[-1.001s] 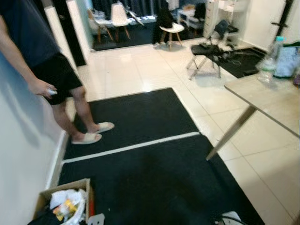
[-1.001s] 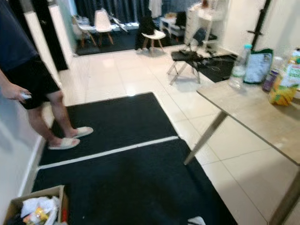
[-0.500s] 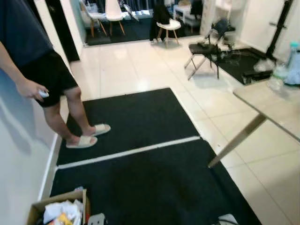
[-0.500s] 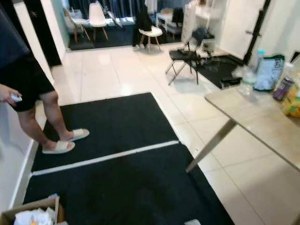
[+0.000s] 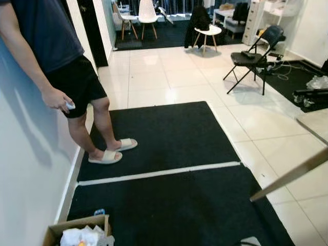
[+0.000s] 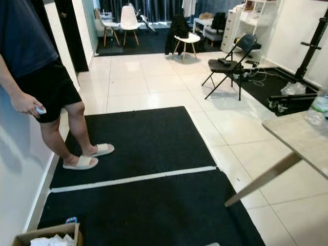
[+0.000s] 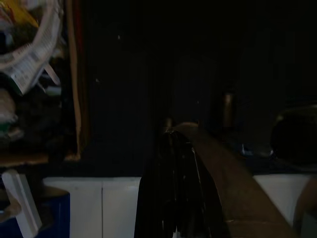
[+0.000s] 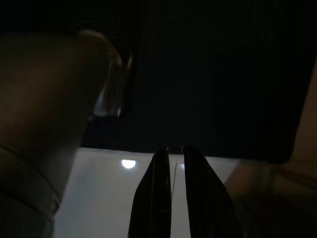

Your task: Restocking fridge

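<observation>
Two black mats (image 5: 164,169) are seen across the frame's middle, a person (image 6: 36,77) at upper left, a cardboard box (image 5: 77,233) of packets at lower left, a desk (image 6: 307,141) at right. Left claw (image 7: 173,148) and right claw (image 8: 176,153) hang nearly closed, gripping nothing.

A white tiled floor (image 6: 148,87) carries two black mats (image 6: 138,138) laid edge to edge, with a pale strip (image 6: 133,179) between them. A person's sandals (image 6: 82,162) rest near the far mat's left edge. A cardboard box (image 5: 77,233) sits at the near mat's left corner.
</observation>
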### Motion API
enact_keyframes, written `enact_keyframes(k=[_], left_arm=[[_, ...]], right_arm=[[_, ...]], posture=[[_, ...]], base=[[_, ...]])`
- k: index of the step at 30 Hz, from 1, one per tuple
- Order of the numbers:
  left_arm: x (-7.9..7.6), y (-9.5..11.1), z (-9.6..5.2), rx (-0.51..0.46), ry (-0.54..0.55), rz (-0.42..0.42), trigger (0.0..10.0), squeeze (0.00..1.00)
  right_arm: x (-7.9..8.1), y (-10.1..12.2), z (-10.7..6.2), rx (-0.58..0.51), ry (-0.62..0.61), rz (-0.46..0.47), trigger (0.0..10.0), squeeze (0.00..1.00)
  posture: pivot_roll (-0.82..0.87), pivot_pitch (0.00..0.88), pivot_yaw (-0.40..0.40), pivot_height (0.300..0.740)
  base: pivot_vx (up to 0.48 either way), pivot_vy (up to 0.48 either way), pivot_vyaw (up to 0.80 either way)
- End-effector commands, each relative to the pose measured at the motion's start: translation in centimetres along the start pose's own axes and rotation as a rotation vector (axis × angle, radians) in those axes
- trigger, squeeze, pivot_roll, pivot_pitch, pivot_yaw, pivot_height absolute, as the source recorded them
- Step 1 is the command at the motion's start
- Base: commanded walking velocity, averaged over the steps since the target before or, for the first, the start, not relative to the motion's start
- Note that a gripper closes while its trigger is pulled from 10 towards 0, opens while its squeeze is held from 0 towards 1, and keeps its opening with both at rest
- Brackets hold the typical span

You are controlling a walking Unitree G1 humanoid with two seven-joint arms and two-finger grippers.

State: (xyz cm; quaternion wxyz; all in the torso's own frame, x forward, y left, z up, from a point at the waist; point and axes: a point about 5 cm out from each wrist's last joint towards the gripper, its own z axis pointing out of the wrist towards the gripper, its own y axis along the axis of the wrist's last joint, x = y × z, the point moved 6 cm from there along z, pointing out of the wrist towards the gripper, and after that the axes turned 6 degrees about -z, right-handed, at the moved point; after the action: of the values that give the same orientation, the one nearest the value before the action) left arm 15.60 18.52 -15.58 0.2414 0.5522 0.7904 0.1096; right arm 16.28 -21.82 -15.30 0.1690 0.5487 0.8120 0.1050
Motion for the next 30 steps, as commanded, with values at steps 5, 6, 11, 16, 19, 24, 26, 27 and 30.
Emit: enact_keyframes(k=[5, 6, 11, 16, 19, 24, 26, 27, 30], left_arm=[[0.05, 0.68, 0.05, -0.008, -0.002, 0.037, 10.0, 0.00], [0.05, 0.68, 0.05, -0.008, -0.002, 0.037, 10.0, 0.00], [0.11, 0.82, 0.05, -0.013, -0.002, 0.037, 10.0, 0.00], [-0.14, 0.96, 0.12, -0.017, -0.008, 0.037, 10.0, 0.00], [-0.41, 1.02, 0.18, -0.020, -0.015, 0.036, 10.0, 0.00], [-0.54, 1.05, 0.20, -0.022, -0.019, 0.033, 10.0, 0.00], [-0.52, 1.07, 0.20, -0.023, -0.019, 0.034, 10.0, 0.00], [-0.50, 1.09, 0.20, -0.023, -0.019, 0.034, 10.0, 0.00], [-0.50, 1.17, 0.20, -0.026, -0.019, 0.034, 10.0, 0.00]], right_arm=[[0.16, -0.80, -0.05, 0.028, 0.005, -0.007, 10.0, 0.00], [0.16, -0.80, -0.05, 0.028, 0.005, -0.007, 10.0, 0.00], [0.36, -1.04, -0.05, 0.037, 0.007, -0.019, 10.0, 0.00], [0.28, -1.10, -0.06, 0.037, 0.001, -0.022, 10.0, 0.00], [0.18, -1.15, -0.07, 0.037, -0.008, -0.020, 10.0, 0.00], [0.23, -1.20, -0.08, 0.037, -0.008, -0.021, 10.0, 0.00], [0.28, -1.26, -0.08, 0.039, -0.007, -0.024, 10.0, 0.00], [0.31, -1.27, -0.07, 0.040, -0.007, -0.024, 10.0, 0.00], [0.36, -1.28, -0.07, 0.040, -0.006, -0.025, 10.0, 0.00]], posture=[[-0.09, 0.000, 0.060, 0.740], [-0.09, 0.000, 0.060, 0.740], [-0.09, 0.000, 0.060, 0.740], [-0.10, 0.000, 0.058, 0.740], [-0.10, 0.000, 0.056, 0.740], [-0.10, 0.000, 0.056, 0.740], [-0.10, 0.000, 0.058, 0.740], [-0.10, 0.000, 0.058, 0.740], [-0.10, 0.000, 0.058, 0.740]], base=[[0.320, 0.000, -0.78], [0.322, 0.000, -0.78], [0.322, 0.000, -0.78], [0.322, 0.000, -0.78], [0.320, 0.000, 0.00], [0.321, 0.000, 0.00], [0.322, 0.000, 0.00], [0.319, 0.000, 0.00], [0.320, 0.000, 0.00]])
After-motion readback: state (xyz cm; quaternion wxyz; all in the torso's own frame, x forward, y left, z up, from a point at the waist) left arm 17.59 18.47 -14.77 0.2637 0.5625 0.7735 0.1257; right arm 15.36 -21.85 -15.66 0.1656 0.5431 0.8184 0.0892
